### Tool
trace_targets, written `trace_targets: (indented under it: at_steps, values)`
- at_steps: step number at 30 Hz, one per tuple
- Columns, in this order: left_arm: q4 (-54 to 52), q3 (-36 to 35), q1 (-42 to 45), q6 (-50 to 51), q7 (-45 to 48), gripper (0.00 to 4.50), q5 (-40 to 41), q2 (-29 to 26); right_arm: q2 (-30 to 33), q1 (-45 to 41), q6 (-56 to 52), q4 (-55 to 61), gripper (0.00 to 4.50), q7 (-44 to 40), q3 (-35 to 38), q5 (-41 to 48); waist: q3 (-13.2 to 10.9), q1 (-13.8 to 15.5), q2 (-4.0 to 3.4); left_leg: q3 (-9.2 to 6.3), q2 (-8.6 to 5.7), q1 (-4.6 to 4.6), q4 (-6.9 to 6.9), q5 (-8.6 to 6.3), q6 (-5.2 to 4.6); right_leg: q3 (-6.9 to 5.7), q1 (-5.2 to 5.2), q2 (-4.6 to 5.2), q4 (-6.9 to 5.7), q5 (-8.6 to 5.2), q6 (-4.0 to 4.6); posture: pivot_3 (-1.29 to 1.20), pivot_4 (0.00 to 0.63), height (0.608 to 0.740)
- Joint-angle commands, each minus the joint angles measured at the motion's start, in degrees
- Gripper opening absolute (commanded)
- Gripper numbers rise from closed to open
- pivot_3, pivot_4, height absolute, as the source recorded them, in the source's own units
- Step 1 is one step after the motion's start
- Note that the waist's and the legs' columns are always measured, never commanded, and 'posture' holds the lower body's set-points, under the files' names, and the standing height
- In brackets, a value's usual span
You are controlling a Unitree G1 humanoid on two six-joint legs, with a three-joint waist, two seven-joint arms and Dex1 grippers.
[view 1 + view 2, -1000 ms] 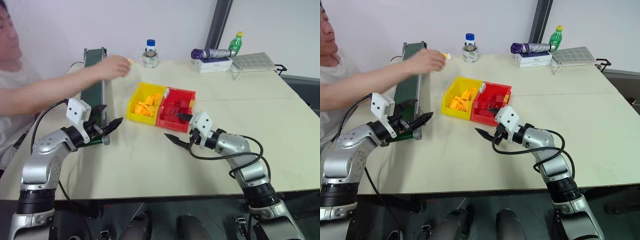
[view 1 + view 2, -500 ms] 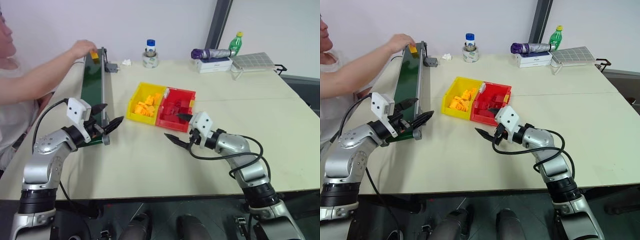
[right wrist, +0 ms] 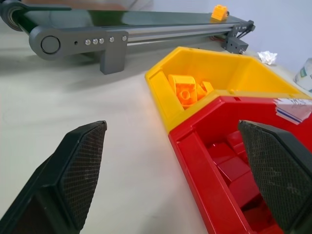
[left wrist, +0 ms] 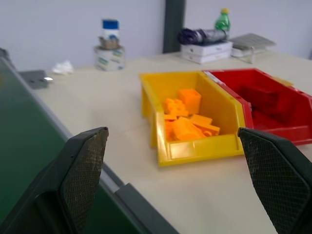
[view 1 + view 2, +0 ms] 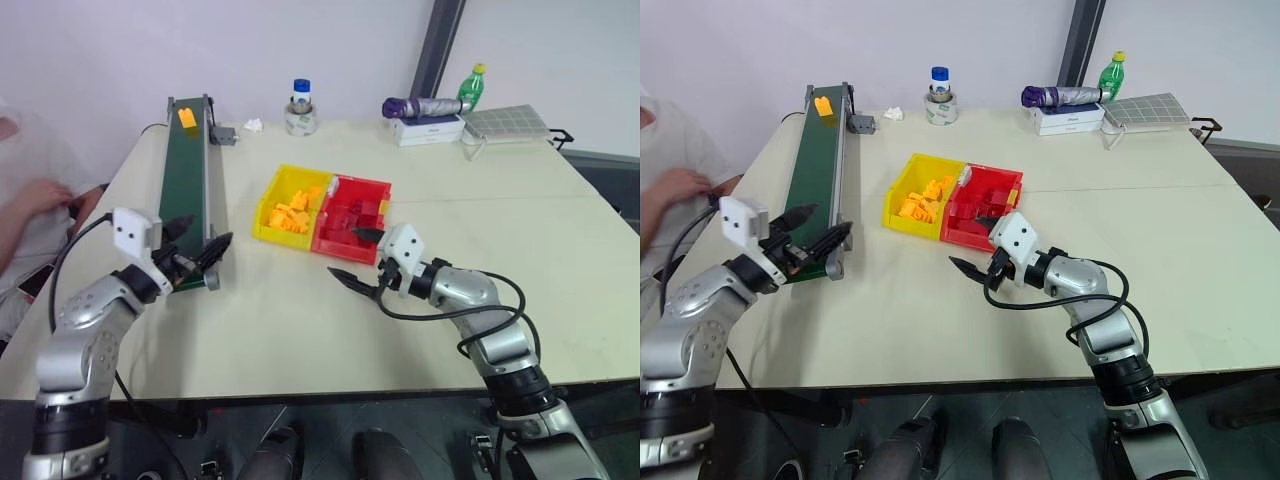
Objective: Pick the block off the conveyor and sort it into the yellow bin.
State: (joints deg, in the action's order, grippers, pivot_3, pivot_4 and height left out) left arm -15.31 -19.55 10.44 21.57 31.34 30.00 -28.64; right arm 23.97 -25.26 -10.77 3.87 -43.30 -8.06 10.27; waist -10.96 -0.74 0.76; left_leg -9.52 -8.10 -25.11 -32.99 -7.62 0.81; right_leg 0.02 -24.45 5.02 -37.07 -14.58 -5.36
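Pale walls back a beige table (image 5: pixel 300 320) that carries everything. Along its left side runs the conveyor (image 5: pixel 186 180), a dark green belt between grey rails, and the block (image 5: pixel 186 117) sits on the belt at its far end, untouched and well apart from both arms.

Beside the conveyor's near end bracket hangs the left gripper (image 5: pixel 197 253), its arm bent at the elbow and its two black fingers spread wide with nothing between them, pointing across the table toward the bins. From its wrist camera the fingers frame the yellow bin (image 4: pixel 195 148), which holds a heap of orange blocks.

The right gripper (image 5: pixel 354 255) hovers just in front of the red bin (image 5: pixel 350 245), forearm stretched low over the table, pointing leftward; its fingers also stand apart and empty. The red bin is joined to the yellow one, side by side, and holds red blocks.

A white sticker with a blue band (image 3: pixel 291 108) shows on the red bin's rim; its writing cannot be read. At the left edge sits a person in a pale shirt (image 5: pixel 675 150), a hand (image 5: pixel 680 185) drawn back near the table's edge.
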Motion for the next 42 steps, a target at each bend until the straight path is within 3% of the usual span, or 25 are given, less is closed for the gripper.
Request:
trace_targets:
  at_steps: [1,6,13,42]
  values:
    - [-6.3,-3.2,-2.5,-3.1,-9.3,4.49,-3.4,3.8,-0.3,-0.7,1.1,1.3,4.50,-0.4,0.6,0.7,0.0,0.1,0.00,-0.01,0.00,0.00,0.00,0.00,0.00,0.00,0.00,-0.01,-0.01,0.00,0.00,0.00,0.150,0.740]
    - [-11.6,-0.2,-7.3,-6.2,-19.6,4.49,-11.0,11.3,-0.5,-0.8,1.2,1.3,4.50,-0.8,0.5,0.6,0.0,0.2,0.01,0.02,0.00,0.00,-0.02,0.00,0.00,-0.01,0.03,0.01,0.00,0.01,0.00,0.00,0.150,0.740]
    - [-12.8,2.6,-8.7,-7.1,-25.6,4.49,-14.9,17.3,-0.3,-0.4,1.1,1.7,4.50,-1.0,0.9,0.7,0.0,0.2,0.02,0.02,0.00,0.00,-0.04,0.00,0.00,-0.04,0.06,0.00,0.00,0.00,-0.01,0.00,0.150,0.740]
    - [-10.0,4.4,-6.1,-6.5,-28.5,4.49,-17.3,18.3,0.0,0.6,0.7,2.8,4.50,-0.4,0.9,0.6,0.0,0.2,0.02,0.02,0.00,0.00,-0.04,0.00,0.00,-0.06,0.06,-0.01,0.00,0.01,-0.01,0.00,0.150,0.740]
